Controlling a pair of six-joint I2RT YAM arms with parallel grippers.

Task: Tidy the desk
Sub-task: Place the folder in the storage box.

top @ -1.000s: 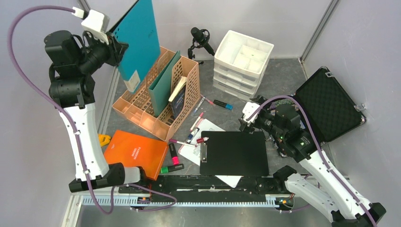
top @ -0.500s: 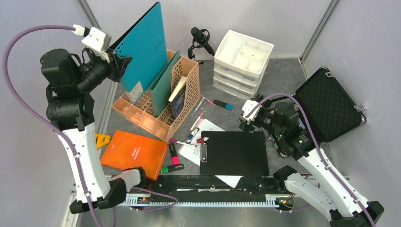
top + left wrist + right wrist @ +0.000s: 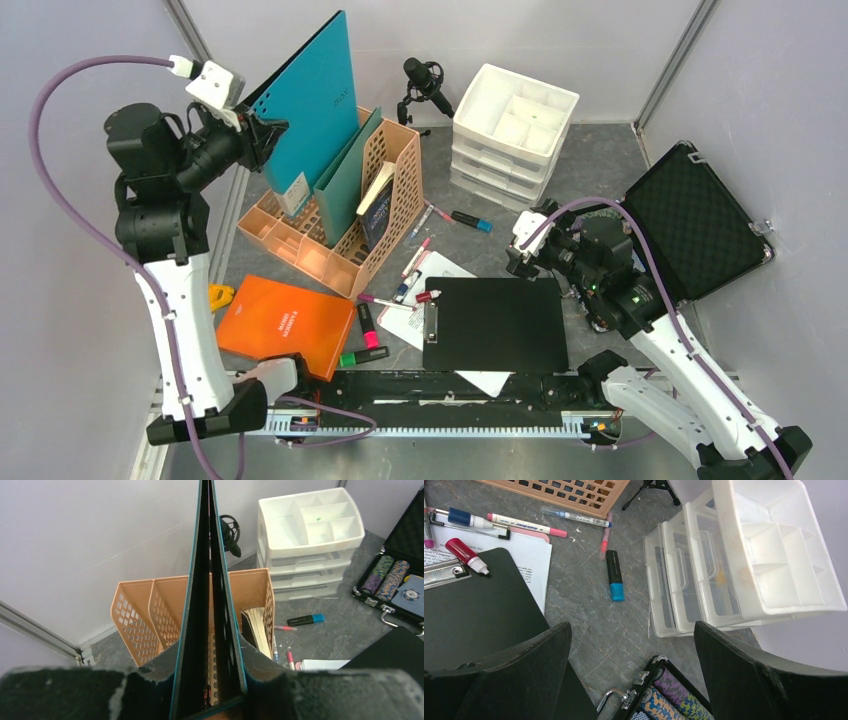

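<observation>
Grey desk point(image 3: 600, 170), left gripper point(image 3: 207, 702) clamping teal folder point(image 3: 315, 95), right gripper point(image 3: 631, 680) spread, apparent poker chips point(image 3: 382, 572) only wrist-visible

top view: high above the near edge, looking steeply down and taking in the whole desk point(image 3: 600, 170), with the back wall point(image 3: 500, 30) at the frame's top. left wrist view: raised at the top view's upper left, close behind a folder point(image 3: 206, 580) seen edge-on, facing across the organizer point(image 3: 142, 610) to the drawers point(image 3: 310, 530) at upper right. right wrist view: low and close, tilted down at the desk, drawers at right. all three share the drawers and blue marker point(image 3: 306, 620).
</observation>
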